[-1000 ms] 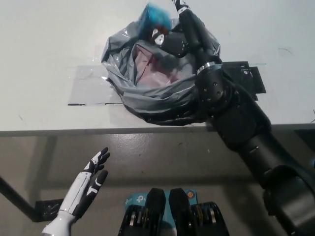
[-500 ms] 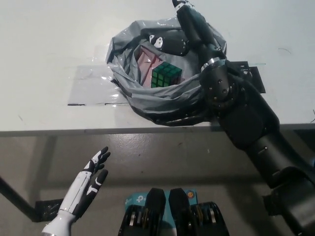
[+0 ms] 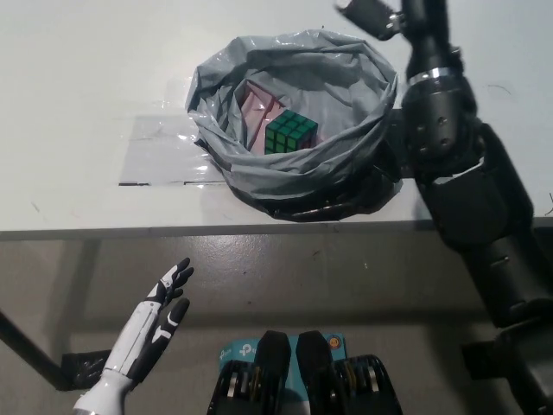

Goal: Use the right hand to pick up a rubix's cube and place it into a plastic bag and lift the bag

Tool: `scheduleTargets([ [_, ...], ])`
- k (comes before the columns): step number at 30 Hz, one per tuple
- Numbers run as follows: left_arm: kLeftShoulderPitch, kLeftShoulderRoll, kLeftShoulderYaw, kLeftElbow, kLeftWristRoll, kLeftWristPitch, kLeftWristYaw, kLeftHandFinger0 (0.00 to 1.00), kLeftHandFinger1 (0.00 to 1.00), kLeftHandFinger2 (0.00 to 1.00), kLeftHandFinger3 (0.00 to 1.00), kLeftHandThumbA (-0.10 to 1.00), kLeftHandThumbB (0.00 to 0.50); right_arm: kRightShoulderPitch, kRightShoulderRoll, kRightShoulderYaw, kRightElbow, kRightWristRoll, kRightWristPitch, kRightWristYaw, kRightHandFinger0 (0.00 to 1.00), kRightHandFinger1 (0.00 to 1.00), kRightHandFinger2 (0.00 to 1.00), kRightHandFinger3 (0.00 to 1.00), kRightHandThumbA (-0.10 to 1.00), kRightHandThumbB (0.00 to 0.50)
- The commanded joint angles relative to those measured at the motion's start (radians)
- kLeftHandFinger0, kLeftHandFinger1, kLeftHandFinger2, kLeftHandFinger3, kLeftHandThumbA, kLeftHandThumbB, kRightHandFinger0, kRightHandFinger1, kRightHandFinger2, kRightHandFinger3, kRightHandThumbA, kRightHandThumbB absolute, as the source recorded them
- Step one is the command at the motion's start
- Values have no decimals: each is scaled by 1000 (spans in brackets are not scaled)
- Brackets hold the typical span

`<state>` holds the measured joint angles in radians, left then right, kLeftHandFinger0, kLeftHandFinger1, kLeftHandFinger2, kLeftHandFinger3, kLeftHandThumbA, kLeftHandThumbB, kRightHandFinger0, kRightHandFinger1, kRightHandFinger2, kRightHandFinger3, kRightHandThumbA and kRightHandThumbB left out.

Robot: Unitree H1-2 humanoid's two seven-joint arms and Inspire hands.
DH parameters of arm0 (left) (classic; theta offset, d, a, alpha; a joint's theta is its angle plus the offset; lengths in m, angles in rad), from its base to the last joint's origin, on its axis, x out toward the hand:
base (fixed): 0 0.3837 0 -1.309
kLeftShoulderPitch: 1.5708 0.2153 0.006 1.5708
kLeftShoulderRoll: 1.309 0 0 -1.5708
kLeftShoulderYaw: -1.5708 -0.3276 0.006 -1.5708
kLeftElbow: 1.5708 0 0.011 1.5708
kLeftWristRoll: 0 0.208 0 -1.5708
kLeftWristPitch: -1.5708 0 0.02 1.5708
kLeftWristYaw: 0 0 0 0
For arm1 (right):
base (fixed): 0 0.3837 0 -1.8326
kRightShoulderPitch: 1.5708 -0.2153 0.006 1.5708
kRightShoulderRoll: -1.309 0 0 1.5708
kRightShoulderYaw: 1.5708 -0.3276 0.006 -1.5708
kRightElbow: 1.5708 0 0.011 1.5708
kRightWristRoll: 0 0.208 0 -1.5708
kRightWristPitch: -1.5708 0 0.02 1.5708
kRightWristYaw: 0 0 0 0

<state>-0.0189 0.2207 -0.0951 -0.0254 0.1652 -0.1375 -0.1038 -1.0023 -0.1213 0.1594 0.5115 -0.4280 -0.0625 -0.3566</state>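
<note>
A grey plastic bag (image 3: 346,143) stands open on the white table (image 3: 78,78), close to its front edge. The Rubik's cube (image 3: 289,132) lies inside the bag, green face up, resting on a pink sheet at the bottom. My black right hand (image 3: 370,14) is raised beyond the bag's far right rim, partly cut off by the picture's top edge; it is open and holds nothing. The black arm runs down along the bag's right side. My white left hand (image 3: 158,317) rests open below the table's edge at the lower left.
A clear taped sheet (image 3: 160,154) lies flat on the table left of the bag and under it. The table's front edge (image 3: 130,232) runs across the picture's middle. A black bracket (image 3: 82,367) sits on the floor at lower left.
The cube has dropped out of my right hand into the bag. The right hand then rose out of the bag and moved up and right. The left hand has not moved.
</note>
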Motion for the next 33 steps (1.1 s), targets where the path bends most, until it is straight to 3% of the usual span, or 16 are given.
scheduleTargets([
  [1, -3, 4, 4, -17, -1, -21, -2, 1000, 1000, 1000, 1000, 1000, 191, -15, -31, -46, -1, -30, 38, -59, 1000, 1000, 1000, 1000, 679, 427],
  [10, -6, 3, 3, -20, 1, -17, -2, 1000, 1000, 1000, 1000, 1000, 194, -11, -17, -40, 106, -41, 91, -50, 1000, 1000, 1000, 1000, 603, 423],
  [12, -8, 3, 3, -15, -1, -28, -2, 1000, 1000, 1000, 1000, 1000, 193, -14, -12, -37, 142, -34, 84, -49, 1000, 1000, 1000, 1000, 594, 448],
  [15, -7, 4, 3, -20, -4, -24, -4, 1000, 1000, 1000, 1000, 1000, 204, -18, 2, -24, 200, -38, 92, -54, 1000, 1000, 1000, 1000, 628, 490],
  [23, -12, 6, 1, -16, 0, -26, -5, 1000, 1000, 1000, 1000, 1000, 198, -35, 4, 17, 264, 3, 116, 101, 1000, 1000, 1000, 1000, 779, 500],
  [29, -8, 4, 1, -20, -5, -20, -7, 1000, 1000, 1000, 1000, 1000, 199, -34, -3, 51, 266, 13, 179, 219, 1000, 1000, 1000, 1000, 760, 500],
  [33, -6, 5, -1, -25, 2, -19, -6, 1000, 1000, 1000, 1000, 1000, 194, -57, -24, 109, 320, -41, 247, 280, 1000, 1000, 1000, 1000, 805, 500],
])
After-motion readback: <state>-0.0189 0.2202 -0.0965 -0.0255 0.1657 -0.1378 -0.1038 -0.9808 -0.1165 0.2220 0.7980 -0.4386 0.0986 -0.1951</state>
